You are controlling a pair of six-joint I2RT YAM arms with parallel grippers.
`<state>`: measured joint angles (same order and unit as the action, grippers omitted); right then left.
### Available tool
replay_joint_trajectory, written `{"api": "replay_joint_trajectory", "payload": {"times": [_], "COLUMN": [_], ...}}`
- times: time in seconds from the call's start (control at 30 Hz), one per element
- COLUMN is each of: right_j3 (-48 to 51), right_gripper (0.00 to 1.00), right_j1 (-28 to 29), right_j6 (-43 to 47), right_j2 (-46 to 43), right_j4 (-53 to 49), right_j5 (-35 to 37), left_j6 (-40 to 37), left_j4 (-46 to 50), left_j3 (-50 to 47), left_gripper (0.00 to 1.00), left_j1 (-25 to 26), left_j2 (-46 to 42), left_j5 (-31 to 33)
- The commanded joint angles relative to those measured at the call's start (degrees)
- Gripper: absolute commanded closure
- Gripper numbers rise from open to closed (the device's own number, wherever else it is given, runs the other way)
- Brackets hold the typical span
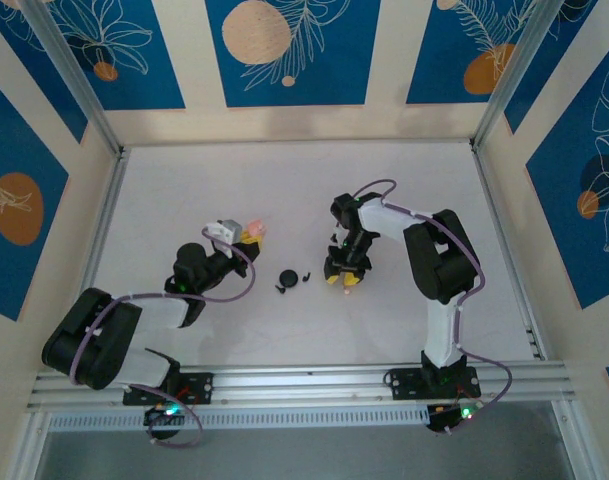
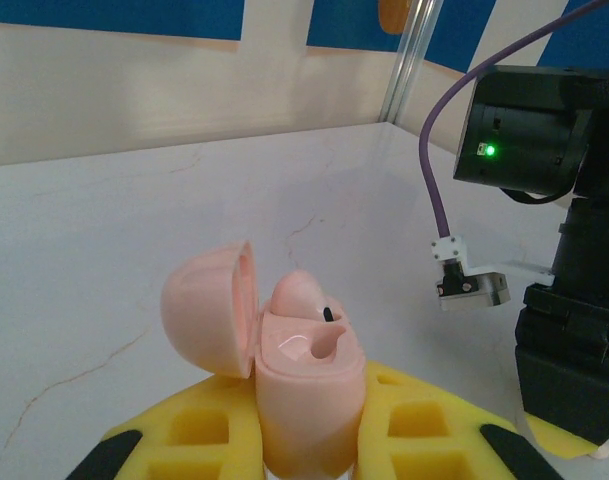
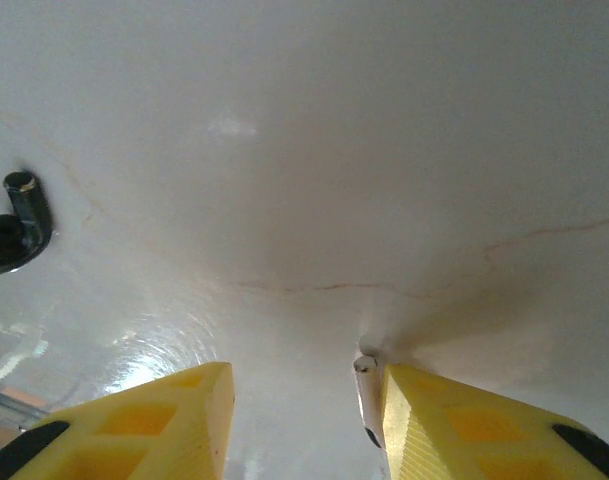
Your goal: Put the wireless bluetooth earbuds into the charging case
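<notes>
Within right claw [image 3: 304,425] gap: pale earbud [image 3: 365,398], touching.

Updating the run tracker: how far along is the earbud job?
Done: pink case open in the left gripper, one pink bud looks seated. In hand: right gripper, jaws apart, at the second pink bud on the table. Left: seat it, then the black buds by the black case.

Left end effector [image 2: 306,440] closed on the pink case, raised and near level; right end effector [image 3: 304,420] nose-down, fingers [image 3: 464,430] partly apart.
</notes>
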<state>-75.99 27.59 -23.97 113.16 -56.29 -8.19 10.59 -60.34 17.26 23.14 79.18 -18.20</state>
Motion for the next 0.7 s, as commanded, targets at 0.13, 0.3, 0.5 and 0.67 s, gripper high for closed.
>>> {"api": "replay_joint_trajectory", "payload": {"times": [0.13, 0.3, 0.5, 0.67], "right_j3": [0.6, 0.3, 1.5, 2.2], "right_gripper": [0.6, 0.63, 0.66, 0.65], "right_j1": [0.9, 2.2, 3.3, 3.8], "right_j6": [0.9, 2.4, 3.4, 2.9], "right_j2": [0.6, 0.5, -0.3, -3.9], "right_j4": [-0.3, -1.1, -2.8, -4.1], "right_j5": [-3.9, -4.9, -5.4, -4.6], "left_j6": [-0.5, -0.6, -0.5, -0.5], "left_j4": [-0.5, -0.5, -0.5, -0.3], "left_j3": [-0.7, -0.6, -1.0, -1.0], "left_gripper": [0.89, 0.89, 0.9, 0.9], "left_j1": [-0.4, -0.4, -0.4, -0.3], "left_j2": [-0.6, -0.7, -0.8, -1.2], "left_j5": [-0.7, -0.7, -1.1, -1.3]}}
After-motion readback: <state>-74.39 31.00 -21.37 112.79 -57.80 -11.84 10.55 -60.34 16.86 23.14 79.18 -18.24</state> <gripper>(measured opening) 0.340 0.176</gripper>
